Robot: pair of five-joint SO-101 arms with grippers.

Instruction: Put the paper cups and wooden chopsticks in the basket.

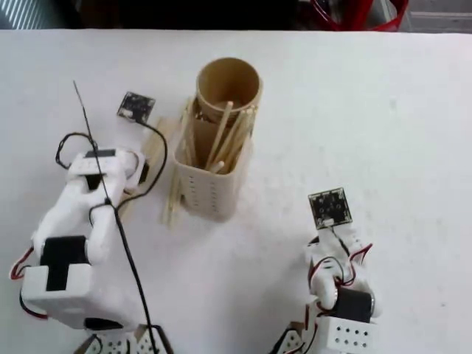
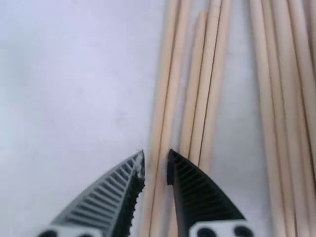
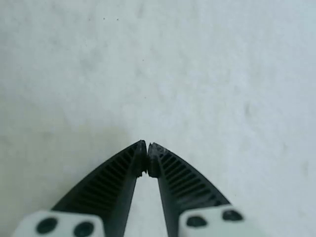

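A cream perforated basket stands mid-table with a brown paper cup at its far end and several wooden chopsticks leaning inside. More chopsticks lie on the table against the basket's left side. My left gripper is down at the table over these loose chopsticks, and its fingers are closed around a pair of them. My right gripper is shut with nothing in it, over bare table at the front right. In the high view its arm sits near the front edge.
The white table is bare to the right of the basket and behind it. The left arm's body and black cable take up the front left. A red object lies beyond the table's far edge.
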